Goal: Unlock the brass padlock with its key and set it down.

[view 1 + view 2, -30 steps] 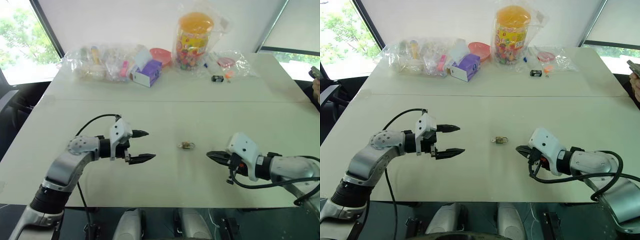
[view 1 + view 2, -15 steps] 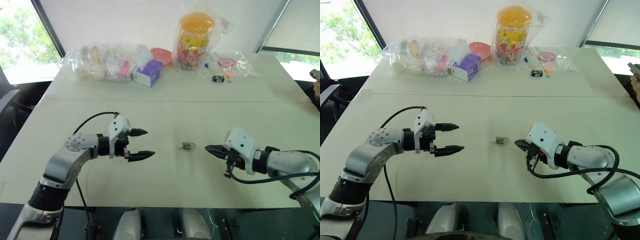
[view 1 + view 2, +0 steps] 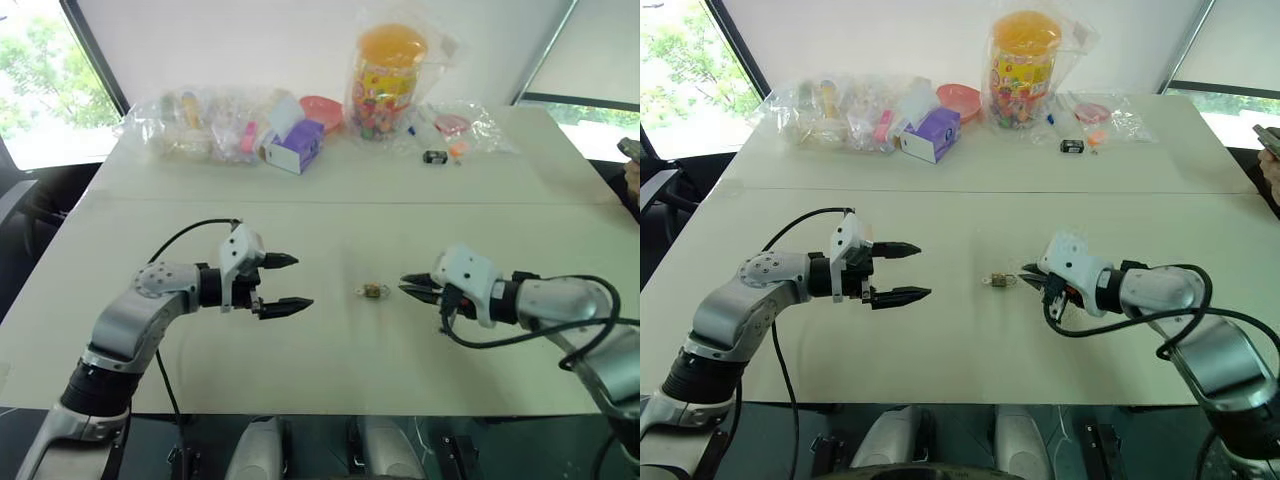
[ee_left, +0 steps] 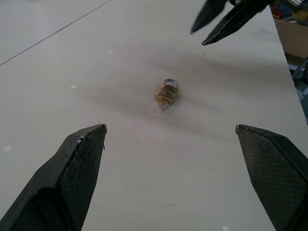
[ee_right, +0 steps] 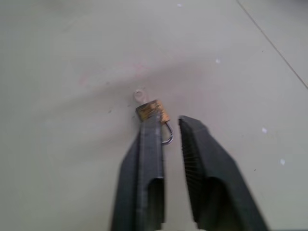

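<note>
While the table (image 3: 330, 330) takes up most of the head views, pale and split by a thin seam running across it, its far edge carries a row of clutter: clear bags (image 3: 195, 122) of small items on the left, a purple-and-white box (image 3: 297, 146) beside them, a red bowl (image 3: 322, 110) behind the box, and a bagged jar (image 3: 388, 72) with an orange lid. Further right lie another clear bag (image 3: 462, 125) and a small black object (image 3: 434, 157).

On the near half, the left gripper (image 3: 287, 282) hovers above the table with its two black fingers spread wide apart and nothing between them, pointing across toward the middle. In its wrist view the fingers (image 4: 77, 168) frame the padlock from well back.

From the other side the right gripper (image 3: 413, 286) reaches in low, its fingers parted only a little — a narrow gap with nothing gripped. Its tips are just beside the padlock; in the right wrist view one finger (image 5: 148, 159) overlaps the lock's body, and whether it touches cannot be told.

Smallest of all is the padlock (image 3: 373, 291), lying flat on the table between the two grippers, much nearer the right one. Its silvery shackle (image 4: 170, 83) points toward the right gripper — a small pale ring (image 5: 139, 96) sits at the opposite end of the brass body.
</note>
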You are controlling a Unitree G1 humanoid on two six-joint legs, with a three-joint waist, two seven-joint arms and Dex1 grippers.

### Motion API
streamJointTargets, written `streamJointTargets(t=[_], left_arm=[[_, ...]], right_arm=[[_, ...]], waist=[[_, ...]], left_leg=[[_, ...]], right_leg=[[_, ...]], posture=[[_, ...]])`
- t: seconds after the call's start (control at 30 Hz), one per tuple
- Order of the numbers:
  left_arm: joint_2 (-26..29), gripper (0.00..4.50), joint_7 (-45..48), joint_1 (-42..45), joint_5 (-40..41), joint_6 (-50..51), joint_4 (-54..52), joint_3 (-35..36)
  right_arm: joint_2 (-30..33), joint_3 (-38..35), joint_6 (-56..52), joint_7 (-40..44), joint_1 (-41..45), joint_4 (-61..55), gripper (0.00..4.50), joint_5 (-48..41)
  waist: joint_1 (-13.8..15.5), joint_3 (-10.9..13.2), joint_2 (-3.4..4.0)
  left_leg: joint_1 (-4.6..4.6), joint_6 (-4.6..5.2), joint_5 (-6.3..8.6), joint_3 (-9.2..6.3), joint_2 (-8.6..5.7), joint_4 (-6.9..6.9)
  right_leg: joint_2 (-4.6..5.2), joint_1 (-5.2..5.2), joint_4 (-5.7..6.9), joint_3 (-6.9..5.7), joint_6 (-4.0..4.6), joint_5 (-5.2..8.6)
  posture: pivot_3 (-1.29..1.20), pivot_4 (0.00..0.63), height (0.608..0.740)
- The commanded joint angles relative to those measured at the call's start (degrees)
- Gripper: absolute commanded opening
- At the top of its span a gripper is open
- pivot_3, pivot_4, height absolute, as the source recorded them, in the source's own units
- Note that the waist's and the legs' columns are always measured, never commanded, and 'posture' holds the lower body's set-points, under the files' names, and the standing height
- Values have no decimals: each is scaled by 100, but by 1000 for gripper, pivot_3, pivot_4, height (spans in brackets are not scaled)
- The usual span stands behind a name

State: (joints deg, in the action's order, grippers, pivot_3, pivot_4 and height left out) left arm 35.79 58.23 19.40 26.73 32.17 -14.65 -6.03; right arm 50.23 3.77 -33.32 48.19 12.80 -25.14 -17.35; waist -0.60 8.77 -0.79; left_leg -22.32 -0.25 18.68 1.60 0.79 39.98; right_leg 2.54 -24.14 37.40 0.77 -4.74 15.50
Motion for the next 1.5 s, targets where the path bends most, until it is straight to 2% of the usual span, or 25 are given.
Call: streamJointTargets(t=[0.03, 0.13, 0.37, 0.7, 0.8, 0.87, 0.9, 0.93, 1.0, 1.1, 1.3, 1.5], left_arm=[[15, 4500, -38, 35, -6, -65, -139, 29], [17, 4500, -66, 40, -16, -68, -140, 43], [54, 4500, -133, 13, -43, -69, -207, 57], [137, 4500, -240, -56, -59, -65, -314, 125], [162, 4500, -254, -64, -59, -77, -324, 122], [167, 4500, -262, -64, -50, -77, -326, 122], [166, 4500, -270, -57, -48, -73, -326, 120], [154, 4500, -286, -41, -44, -61, -325, 115], [91, 4500, -323, 18, 65, 58, -338, 132], [36, 4500, -332, 122, 163, 172, -290, 112], [-294, 4500, -324, 722, 623, 747, 357, 277], [-389, 4500, -63, 1132, 704, 837, 744, 154]], right_arm=[[-260, 182, 331, 293, 338, 681, 2901, 17], [-391, 379, 552, 615, 565, 1278, 4452, 91], [-770, 797, 963, 1171, 1084, 2519, 4452, 297], [-1281, 1139, 1581, 1387, 1579, 3554, 4452, 834], [-1294, 1224, 1690, 1512, 1567, 3672, 3577, 983], [-1296, 1252, 1804, 1509, 1535, 3715, 2701, 1088], [-1298, 1257, 1843, 1508, 1509, 3705, 2017, 1119], [-1298, 1260, 1849, 1516, 1471, 3659, 1680, 1129], [-1267, 1302, 1860, 1518, 1381, 3495, 724, 1186], [-1247, 1267, 2073, 1341, 1257, 3179, 693, 1346], [-1237, 867, 3474, 47, 1016, 1667, 693, 2282], [-1043, 938, 4042, -178, 853, 972, 693, 2765]], waist=[[-1, 0, -1], [8, 1, 1], [-2, 2, 2], [-7, 2, 2], [-9, 1, 2], [-8, 1, 3], [-8, 1, 3], [-9, 1, 3], [-8, 1, 2], [-7, -1, 2], [-3, 1, 5], [1, 2, 4]], left_leg=[[0, 0, 0, 0, 0, 0], [0, 0, 0, 1, 0, 0], [-1, 0, 0, 1, 0, 1], [-1, -2, -1, 2, 1, 1], [-1, -2, -1, 2, 1, 1], [-1, -2, -1, 2, 2, 1], [0, -2, -1, 2, 2, 1], [0, -3, -1, 2, 2, 1], [0, -3, -2, 2, 2, 1], [1, -3, -2, 2, 2, 1], [-6, -6, -4, 3, 0, 3], [-7, -8, -4, 6, -3, 4]], right_leg=[[0, 0, 0, 0, 0, 0], [1, -1, 0, 0, 0, 0], [3, -3, 4, 0, -1, -1], [8, -7, 7, 1, 0, -1], [8, -7, 8, 1, 0, -1], [8, -7, 9, 1, 0, -1], [9, -7, 9, 1, 0, -1], [9, -7, 9, 1, 0, -1], [10, -6, 9, 1, 0, -2], [11, -6, 11, 1, 0, -2], [11, -17, 18, 2, 0, -1], [5, -23, 23, 4, 0, -2]], posture=[[0, 150, 735], [0, 150, 735], [0, 150, 735], [0, 150, 735], [0, 150, 735], [0, 150, 735], [0, 150, 735], [0, 150, 735], [0, 150, 735], [0, 150, 735], [0, 150, 735], [0, 150, 735]])
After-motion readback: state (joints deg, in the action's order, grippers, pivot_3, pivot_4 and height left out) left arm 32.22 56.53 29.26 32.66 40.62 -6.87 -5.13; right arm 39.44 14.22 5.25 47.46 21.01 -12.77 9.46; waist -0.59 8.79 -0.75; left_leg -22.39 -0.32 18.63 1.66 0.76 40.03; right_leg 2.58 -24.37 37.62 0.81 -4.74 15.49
